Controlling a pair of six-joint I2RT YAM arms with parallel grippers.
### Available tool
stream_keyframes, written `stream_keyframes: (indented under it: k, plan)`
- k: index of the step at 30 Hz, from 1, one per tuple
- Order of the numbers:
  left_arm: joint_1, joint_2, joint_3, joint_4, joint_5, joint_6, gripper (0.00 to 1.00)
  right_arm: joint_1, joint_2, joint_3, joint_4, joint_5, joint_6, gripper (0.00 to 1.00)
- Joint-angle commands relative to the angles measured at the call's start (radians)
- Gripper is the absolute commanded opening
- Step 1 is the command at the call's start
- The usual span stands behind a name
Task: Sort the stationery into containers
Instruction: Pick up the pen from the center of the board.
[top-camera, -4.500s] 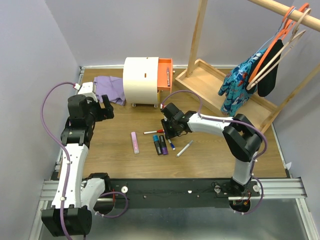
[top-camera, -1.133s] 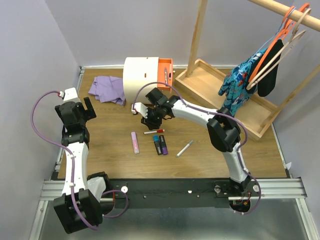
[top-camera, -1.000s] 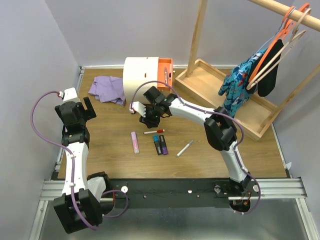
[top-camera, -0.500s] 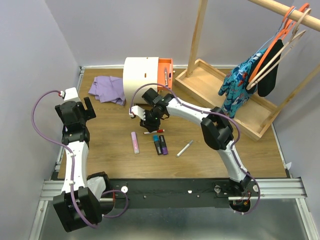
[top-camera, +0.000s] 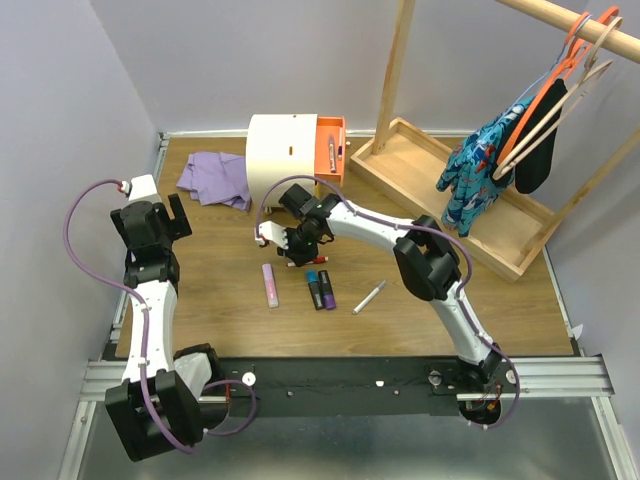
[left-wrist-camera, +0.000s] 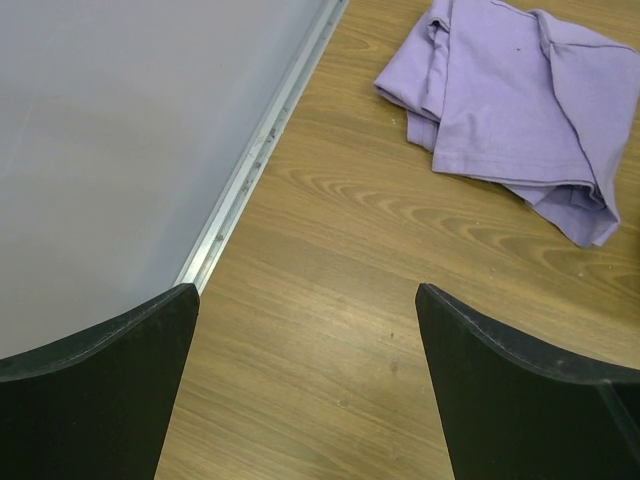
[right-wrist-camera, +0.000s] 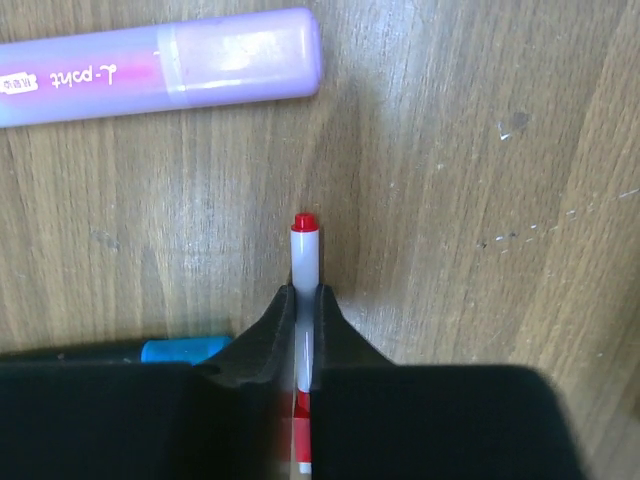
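My right gripper (top-camera: 298, 250) is down at the table and shut on a thin white pen with a red tip (right-wrist-camera: 305, 248); the jaws pinch its barrel in the right wrist view (right-wrist-camera: 305, 297). The pink bar (top-camera: 270, 285) lies just left of it and also shows in the right wrist view (right-wrist-camera: 160, 65). Two stubby dark markers (top-camera: 321, 290) lie below the gripper, and a white pen (top-camera: 368, 297) lies to their right. The cream chest (top-camera: 283, 160) has its orange drawer (top-camera: 330, 150) pulled open with pens inside. My left gripper (left-wrist-camera: 305, 295) is open and empty.
A purple cloth (top-camera: 215, 178) lies at the back left, also in the left wrist view (left-wrist-camera: 510, 110). A wooden clothes rack with a flat tray (top-camera: 440, 190) and hanging clothes stands at the right. The metal table rail (left-wrist-camera: 260, 160) and grey wall are close to my left gripper.
My right gripper moved to the left, low over the table, onto the red-tipped pen and shut on it. The left arm has not moved in the last second.
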Motion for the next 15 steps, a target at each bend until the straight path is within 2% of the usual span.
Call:
stream_keyframes:
  k: [1,3,9,15]
  plan:
    - [-0.006,0.007,-0.018,0.049,-0.031,-0.004,0.99,0.014,0.063,-0.001,-0.032,0.062,0.001,0.05]
    - [-0.009,0.016,-0.017,0.049,-0.030,-0.010,0.99,0.012,0.057,0.014,-0.042,0.090,0.032,0.01]
    - [-0.009,0.021,-0.006,0.041,0.013,-0.027,0.99,0.005,0.003,0.104,-0.040,0.142,0.091,0.00]
    - [-0.005,-0.003,0.005,0.022,0.009,-0.015,0.99,-0.049,-0.118,0.189,-0.059,0.051,0.137,0.00]
